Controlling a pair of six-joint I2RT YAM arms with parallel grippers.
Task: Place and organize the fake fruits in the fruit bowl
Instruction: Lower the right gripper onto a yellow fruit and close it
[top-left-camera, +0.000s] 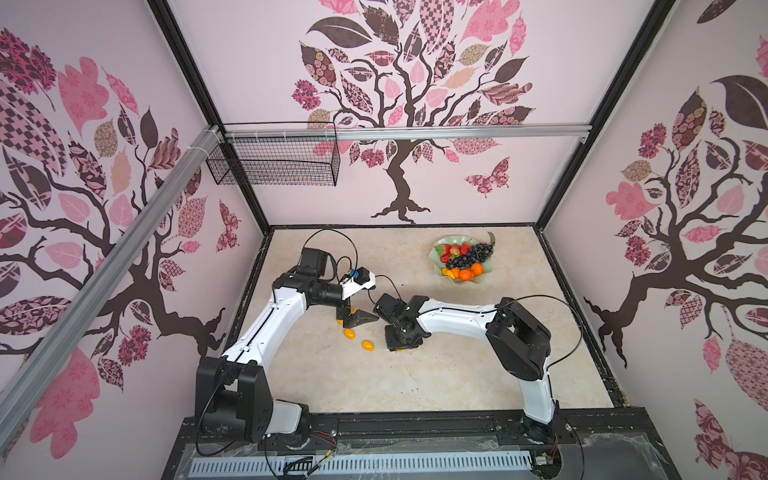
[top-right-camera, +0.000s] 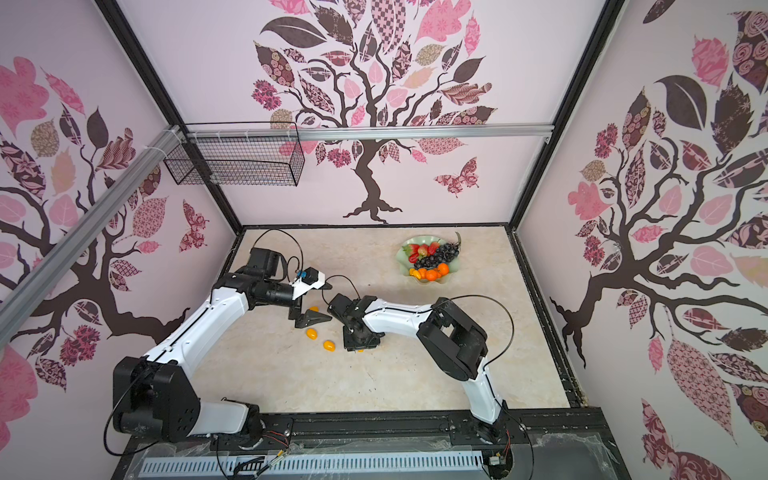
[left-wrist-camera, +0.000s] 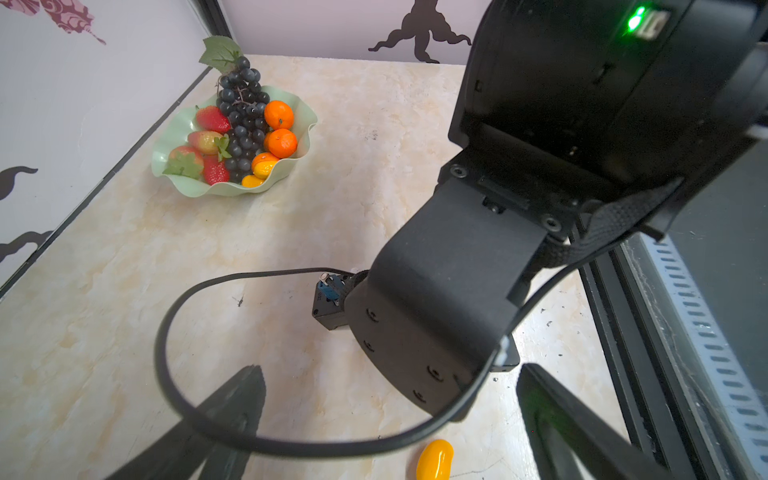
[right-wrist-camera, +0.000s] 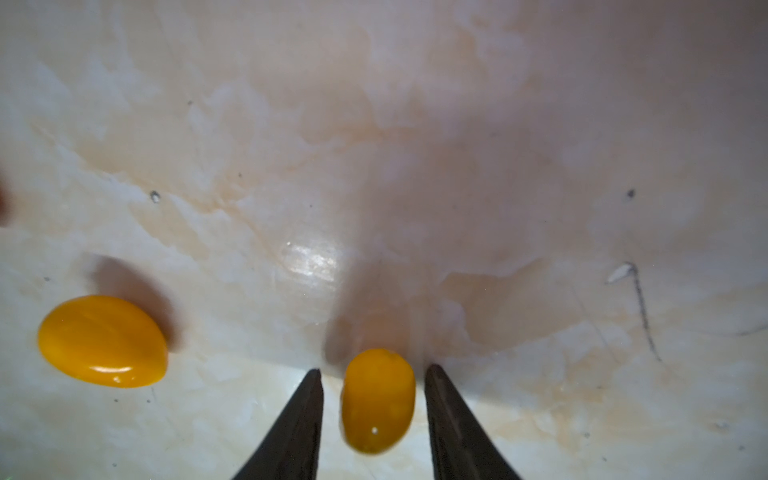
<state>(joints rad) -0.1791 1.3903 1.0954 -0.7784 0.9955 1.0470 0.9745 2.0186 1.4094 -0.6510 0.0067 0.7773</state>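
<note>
The jaws of the right gripper (right-wrist-camera: 374, 368) stand narrow on either side of a kumquat (right-wrist-camera: 378, 401) that lies on the tabletop (right-wrist-camera: 415, 166). A thin gap shows on each side, so nothing is gripped yet. A second kumquat (right-wrist-camera: 104, 340) lies just beside it, outside the jaws. The left gripper (top-left-camera: 365, 319) is raised nearby with its jaws wide and empty. A third kumquat (left-wrist-camera: 434, 459) sits at the frame edge, roughly between them. The bowl (left-wrist-camera: 170, 141) is well apart, by the far wall, already holding strawberries, tangerines, a few kumquats and the grapes (left-wrist-camera: 243, 120). The kumquat looks hard, glossy and light, so it would probably squirt out of an off-centre pinch. The short waist, at mid-height, seems the place to hold it. In both top views the right gripper's body covers its fruit, leaving only an orange sliver. A further patch of orange (top-right-camera: 312, 309) behind the left gripper is half hidden. The right arm's wrist blocks much of the left wrist view.
</note>
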